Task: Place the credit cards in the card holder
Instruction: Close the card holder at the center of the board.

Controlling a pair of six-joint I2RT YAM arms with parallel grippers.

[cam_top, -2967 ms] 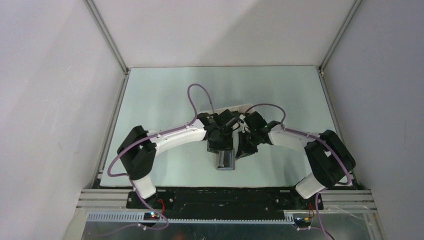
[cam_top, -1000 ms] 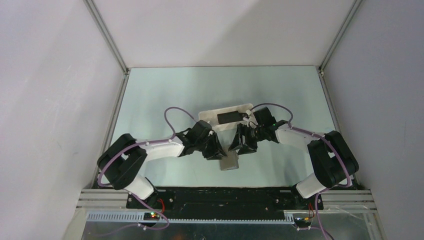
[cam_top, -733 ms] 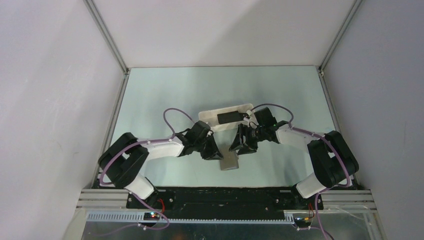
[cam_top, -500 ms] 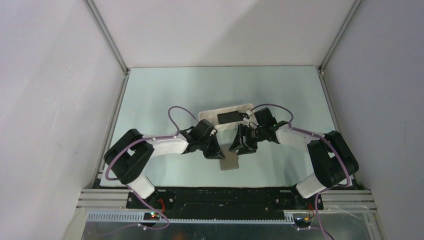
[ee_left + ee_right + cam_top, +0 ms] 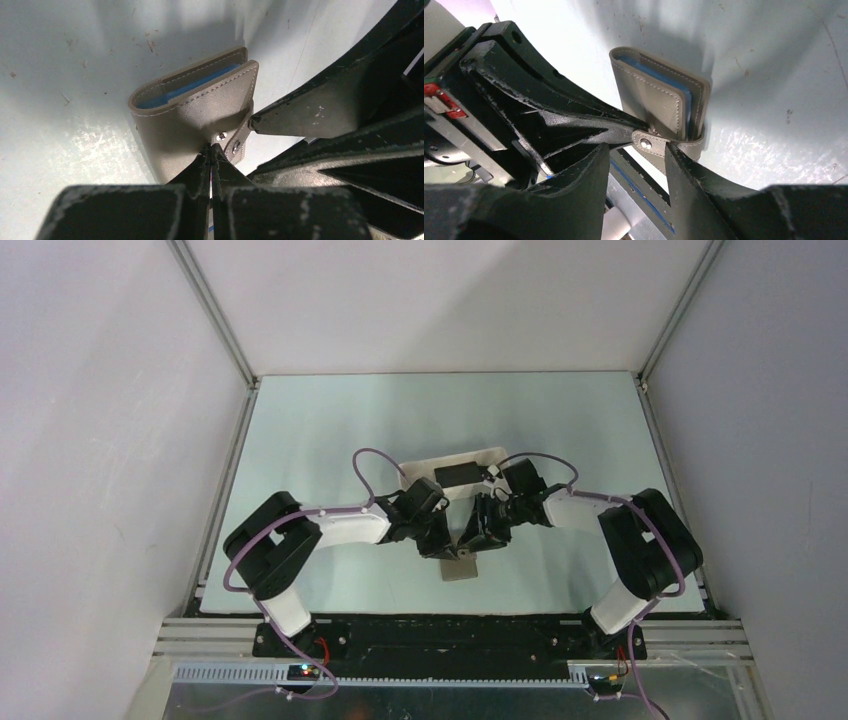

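Grey-brown card holder (image 5: 195,107) lies folded, left pincer (image 5: 210,148) pressed together at its strap (image 5: 659,145), right pincer (image 5: 636,150) spread around it; you have yet to fasten the strap.

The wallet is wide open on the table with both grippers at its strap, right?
No, the wallet is folded, not wide open: the left wrist view shows a blue sliver between its covers. It is on the table with the left gripper and right gripper at its strap.
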